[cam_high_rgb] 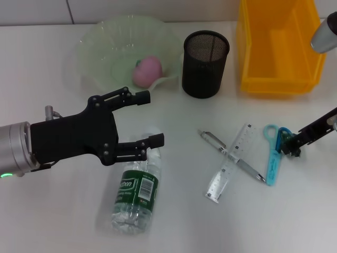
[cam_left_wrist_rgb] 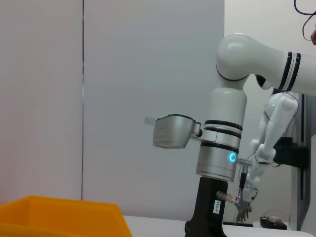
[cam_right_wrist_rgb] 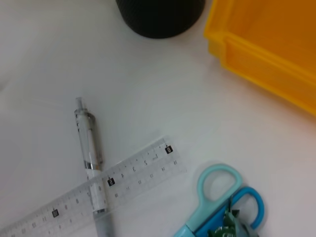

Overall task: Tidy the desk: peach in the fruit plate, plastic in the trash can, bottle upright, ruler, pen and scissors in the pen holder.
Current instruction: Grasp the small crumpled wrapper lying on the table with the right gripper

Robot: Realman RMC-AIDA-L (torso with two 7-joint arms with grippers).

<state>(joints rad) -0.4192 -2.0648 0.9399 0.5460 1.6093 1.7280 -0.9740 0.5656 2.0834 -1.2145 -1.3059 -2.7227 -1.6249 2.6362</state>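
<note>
Nearest the robot, a clear water bottle (cam_high_rgb: 136, 195) with a green label lies on its side on the white desk (cam_high_rgb: 63, 221), its cap end pointing away toward the far side. Just above that cap end hovers the left gripper (cam_high_rgb: 146, 119), black and boxy, its two fingers (cam_high_rgb: 138, 97) spread wide apart and holding nothing. To the right, in the middle of the desk, a transparent ruler (cam_high_rgb: 230, 162) lies diagonally, and a clear pen (cam_high_rgb: 231, 155) crosses it, the two touching where they overlap; the right wrist view shows the same crossing, with the pen (cam_right_wrist_rgb: 90, 148) passing under the ruler (cam_right_wrist_rgb: 94, 192). Just beside the ruler, farther right, the blue-handled scissors (cam_high_rgb: 272, 153) lie flat with their loops pointing away. The right gripper (cam_high_rgb: 290, 143) sits at the scissors' handle end, with a scrap of green plastic (cam_right_wrist_rgb: 224, 228) at its tip; whether its fingers are spread or pressed together cannot be told. Farther back stands the black mesh pen holder (cam_high_rgb: 205, 63), upright. To its left, touching or nearly touching, rests the pale green ruffled fruit plate (cam_high_rgb: 100, 42), with the pink peach (cam_high_rgb: 147, 71) lying inside near its right rim. At the far right corner sits the yellow bin (cam_high_rgb: 279, 81) that serves as the trash can, well apart from the scissors.
</note>
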